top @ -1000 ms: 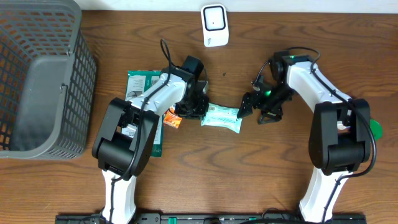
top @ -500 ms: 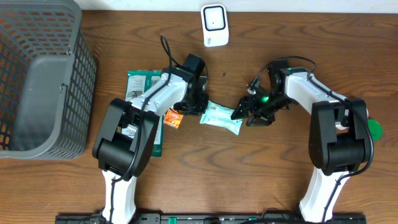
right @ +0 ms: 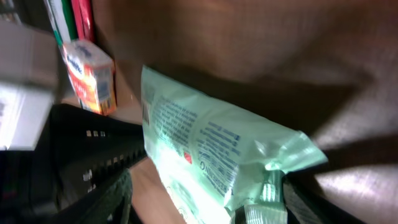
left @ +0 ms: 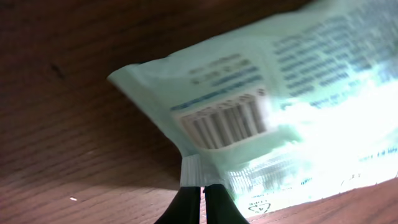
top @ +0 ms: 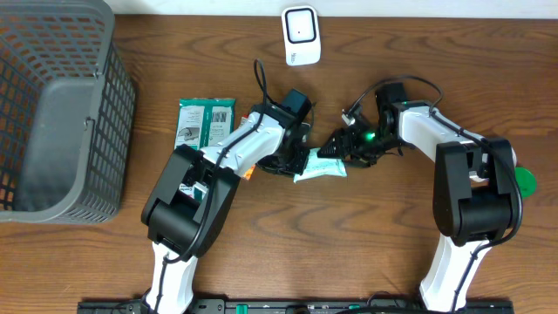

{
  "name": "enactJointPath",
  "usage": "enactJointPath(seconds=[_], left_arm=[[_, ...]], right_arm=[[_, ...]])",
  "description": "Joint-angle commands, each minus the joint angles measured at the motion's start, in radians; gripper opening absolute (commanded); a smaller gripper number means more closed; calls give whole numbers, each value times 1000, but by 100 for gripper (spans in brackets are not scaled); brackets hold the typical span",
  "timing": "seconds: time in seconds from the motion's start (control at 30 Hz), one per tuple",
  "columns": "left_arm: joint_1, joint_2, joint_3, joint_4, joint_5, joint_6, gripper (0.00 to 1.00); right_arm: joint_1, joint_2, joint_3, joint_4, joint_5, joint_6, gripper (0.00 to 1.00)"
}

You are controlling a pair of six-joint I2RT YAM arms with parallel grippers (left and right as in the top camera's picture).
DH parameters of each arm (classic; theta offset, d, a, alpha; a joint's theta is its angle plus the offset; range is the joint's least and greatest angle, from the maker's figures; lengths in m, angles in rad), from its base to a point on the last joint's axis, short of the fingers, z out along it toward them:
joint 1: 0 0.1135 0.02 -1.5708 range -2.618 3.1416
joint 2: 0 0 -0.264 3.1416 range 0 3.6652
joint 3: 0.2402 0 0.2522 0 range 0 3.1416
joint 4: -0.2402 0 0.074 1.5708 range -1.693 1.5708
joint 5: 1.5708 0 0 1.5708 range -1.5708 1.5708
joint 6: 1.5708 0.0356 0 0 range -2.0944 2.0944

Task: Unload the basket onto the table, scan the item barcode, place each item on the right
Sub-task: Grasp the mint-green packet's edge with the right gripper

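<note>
The item is a pale green packet (top: 319, 164) in the middle of the table, below the white scanner (top: 301, 35). My left gripper (top: 301, 158) is shut on the crimped seam at the packet's left end (left: 193, 171). In the left wrist view the packet's barcode (left: 227, 121) faces that camera. My right gripper (top: 342, 145) stands at the packet's right end. Its jaws are apart, and the packet's crimped end (right: 267, 199) lies between them. In the right wrist view the packet (right: 205, 149) is tilted above the wood.
A grey mesh basket (top: 52, 105) fills the far left. A flat dark green packet (top: 206, 122) and a small orange packet (top: 247, 172) lie partly under the left arm. A green round thing (top: 526, 179) sits at the right edge.
The left gripper has carried the packet to the right and tipped it up. The right gripper has moved left onto the packet's end, and its jaws have narrowed.
</note>
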Motion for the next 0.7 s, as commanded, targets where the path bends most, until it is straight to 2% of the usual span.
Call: enactJointPath(seconds=[0.0, 0.17, 0.4, 0.53, 0.6, 0.67], left_arm=[[-11, -9, 5, 0, -6, 2, 8], [-11, -9, 5, 5, -6, 2, 8], [-11, -9, 5, 21, -6, 2, 8], [-11, -9, 5, 25, -6, 2, 8], [-11, -9, 5, 24, -6, 2, 8], [-11, -9, 5, 25, -6, 2, 8]], right_arm=[[0, 3, -13, 27, -45, -5, 61], [7, 3, -13, 27, -61, -9, 46], [61, 3, -13, 30, -61, -59, 50], [104, 3, -13, 57, -61, -61, 47], [117, 3, -13, 72, -61, -61, 42], [123, 3, -13, 79, -61, -60, 28]])
